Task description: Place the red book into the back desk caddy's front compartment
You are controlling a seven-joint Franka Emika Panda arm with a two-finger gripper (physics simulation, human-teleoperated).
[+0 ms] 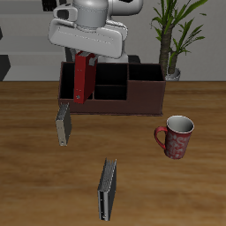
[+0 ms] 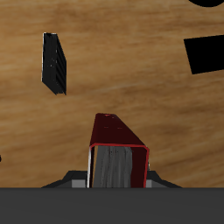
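My gripper (image 1: 86, 56) is shut on the top end of the red book (image 1: 83, 79), which hangs upright with its lower end in front of the back desk caddy (image 1: 146, 99), near one of its ends. In the exterior view the book overlaps a long side cell; the front compartment (image 1: 112, 92) lies beside it toward the caddy's middle. The wrist view looks down the red book (image 2: 118, 144), showing its pale page edge between my gripper (image 2: 118, 178) fingers, with bare wooden table below it and no caddy in sight.
A grey-black book (image 1: 64, 124) (image 2: 54, 63) stands on edge just in front of the caddy. A second grey-black book (image 1: 107, 190) stands near the table's front edge. A red patterned mug (image 1: 177, 135) stands beside the caddy's other end, and a potted plant (image 1: 172, 40) stands behind it.
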